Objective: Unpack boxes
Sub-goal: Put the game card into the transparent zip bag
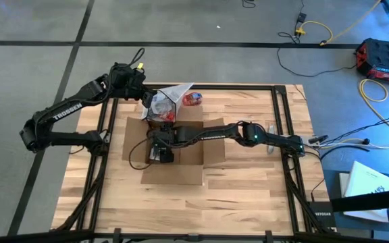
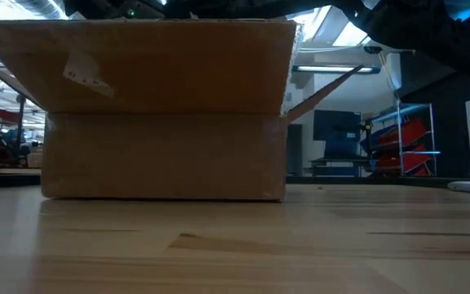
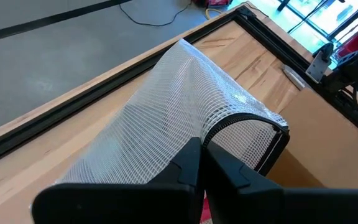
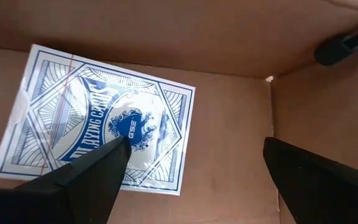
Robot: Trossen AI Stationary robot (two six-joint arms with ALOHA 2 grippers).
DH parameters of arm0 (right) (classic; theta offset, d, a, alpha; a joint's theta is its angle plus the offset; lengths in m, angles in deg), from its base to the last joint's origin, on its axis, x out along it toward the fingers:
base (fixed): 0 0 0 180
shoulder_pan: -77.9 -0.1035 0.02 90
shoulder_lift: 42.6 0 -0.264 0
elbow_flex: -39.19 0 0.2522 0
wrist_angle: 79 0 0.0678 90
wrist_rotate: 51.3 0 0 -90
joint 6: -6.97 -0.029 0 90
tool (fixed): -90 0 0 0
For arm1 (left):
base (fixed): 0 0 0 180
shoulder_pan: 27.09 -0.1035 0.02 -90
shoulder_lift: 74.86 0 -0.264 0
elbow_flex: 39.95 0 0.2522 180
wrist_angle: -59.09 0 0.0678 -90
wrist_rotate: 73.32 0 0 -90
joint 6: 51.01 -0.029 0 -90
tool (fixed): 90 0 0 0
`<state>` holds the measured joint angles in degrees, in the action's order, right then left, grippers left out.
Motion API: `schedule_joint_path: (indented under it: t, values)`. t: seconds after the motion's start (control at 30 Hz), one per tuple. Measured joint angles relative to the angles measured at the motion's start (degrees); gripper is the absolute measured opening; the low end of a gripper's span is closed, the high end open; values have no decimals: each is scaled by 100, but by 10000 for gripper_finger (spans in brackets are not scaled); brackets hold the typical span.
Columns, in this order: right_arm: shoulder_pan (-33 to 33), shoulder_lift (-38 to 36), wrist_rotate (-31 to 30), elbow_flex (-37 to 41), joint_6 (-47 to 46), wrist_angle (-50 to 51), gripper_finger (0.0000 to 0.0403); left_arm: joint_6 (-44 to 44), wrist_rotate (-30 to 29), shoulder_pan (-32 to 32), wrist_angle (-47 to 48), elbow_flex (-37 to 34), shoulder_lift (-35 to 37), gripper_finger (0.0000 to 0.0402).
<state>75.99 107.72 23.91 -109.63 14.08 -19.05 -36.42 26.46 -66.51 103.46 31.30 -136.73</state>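
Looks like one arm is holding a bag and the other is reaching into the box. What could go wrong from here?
1. The right gripper is open inside the cardboard box, with one finger over the flat pack of playing cards. A flat pack is hard to pinch, so it may slide away.

2. The left gripper is shut on the mesh bag beside the box; the bag could slip or snag a flap.
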Motion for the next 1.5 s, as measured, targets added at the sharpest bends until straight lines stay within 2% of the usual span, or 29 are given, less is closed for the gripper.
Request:
schedule_joint_path:
  t: [0.27,0.47,1.07,1.33,1.5]
  values:
    - [-2,4,-74,11,45,-176,362,209,0,0,-22,0,0,0]
    - [0,7,-126,11,-61,-203,362,48,0,0,-16,0,0,0]
    - [2,-81,-109,1,-274,328,362,-60,2,0,-4,0,0,0]
    - [7,-303,50,24,-317,1025,362,-146,4,0,28,0,0,0]
    - [5,-340,201,17,-785,1580,362,-146,3,0,32,0,0,0]
